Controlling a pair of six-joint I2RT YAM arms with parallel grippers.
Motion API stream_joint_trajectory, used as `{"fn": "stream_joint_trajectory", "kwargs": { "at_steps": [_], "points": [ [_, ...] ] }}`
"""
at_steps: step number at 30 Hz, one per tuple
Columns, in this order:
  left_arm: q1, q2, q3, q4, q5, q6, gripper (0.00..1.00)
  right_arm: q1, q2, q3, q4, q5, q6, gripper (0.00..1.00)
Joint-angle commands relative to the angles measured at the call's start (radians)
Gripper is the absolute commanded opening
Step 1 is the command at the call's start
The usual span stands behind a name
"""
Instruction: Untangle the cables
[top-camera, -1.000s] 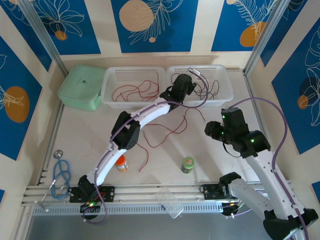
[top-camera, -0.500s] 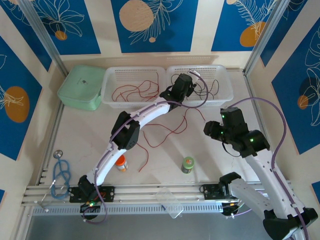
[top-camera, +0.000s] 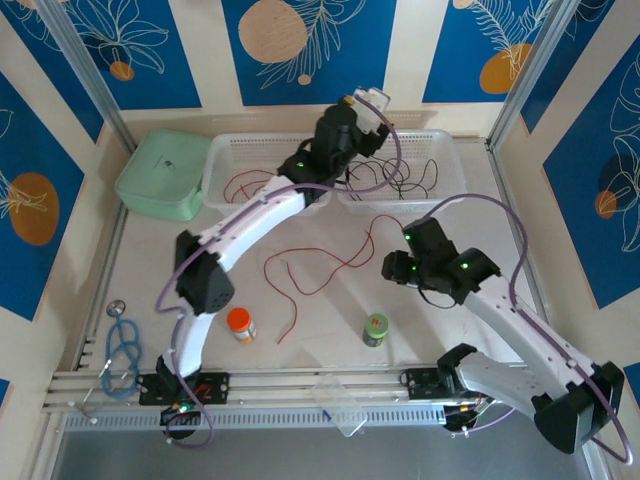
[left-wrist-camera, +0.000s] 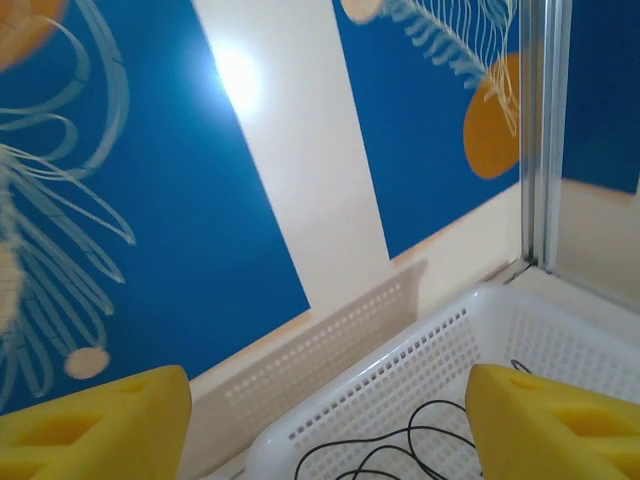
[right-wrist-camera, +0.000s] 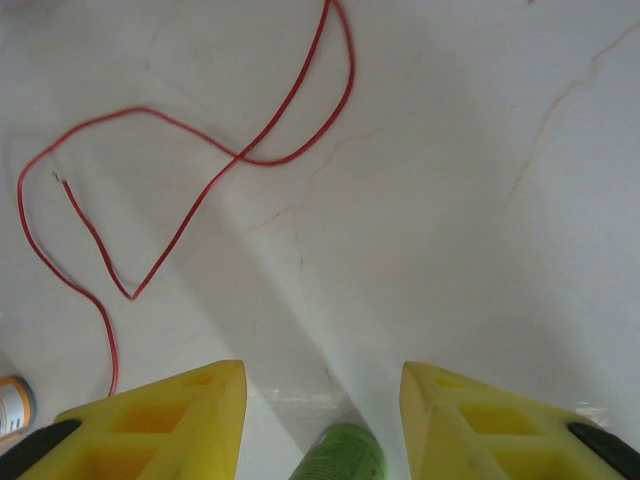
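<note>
While the left claw (left-wrist-camera: 330, 412) and right claw (right-wrist-camera: 322, 402) gape empty, a pick is due.
Black cables (left-wrist-camera: 398, 452) lie in the right-hand basket (top-camera: 457, 172); before that basket, the right claw must pinch the red cable (right-wrist-camera: 240, 156) on the worktop (top-camera: 150, 262).

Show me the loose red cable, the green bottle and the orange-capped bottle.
red cable (right-wrist-camera: 238, 157): right wrist view, where it crosses itself.
green bottle (top-camera: 376, 326): top external view, its cap.
orange-capped bottle (top-camera: 239, 320): top external view, its cap.

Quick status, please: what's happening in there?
Left gripper open, above the basket of black cables. Right gripper open, by the loose red cable. Green bottle sits near it.
</note>
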Motion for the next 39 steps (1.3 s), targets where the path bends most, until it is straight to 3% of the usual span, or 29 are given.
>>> {"fn": "stream_joint_trajectory", "kwargs": {
  "at_steps": [1,7,13,19,23,28,39],
  "points": [
    [-0.011,-0.164,-0.177,-0.007,-0.008,-0.058,0.74,0.066,0.067,-0.006,0.06,0.018,0.076,0.46],
    [-0.011,-0.476,-0.553,-0.049,-0.068,-0.151,0.77,0.173,0.256,-0.013,0.155,-0.01,0.282,0.5],
    [-0.011,-0.732,-0.802,-0.163,-0.095,-0.273,0.78,0.234,0.422,-0.014,0.346,-0.084,0.504,0.6],
    [-0.011,-0.926,-0.949,-0.256,-0.079,-0.359,0.78,0.266,0.573,0.029,0.414,-0.094,0.661,0.62],
    [-0.011,-0.989,-0.984,-0.329,-0.071,-0.388,0.78,0.285,0.651,0.062,0.433,-0.084,0.709,0.59],
    [-0.011,-1.034,-1.032,-0.395,-0.038,-0.431,0.78,0.284,0.716,0.137,0.417,-0.059,0.685,0.48],
    [-0.011,-1.037,-1.093,-0.402,0.027,-0.481,0.78,0.33,0.611,0.208,0.286,0.058,0.591,0.46]
  ]
}}
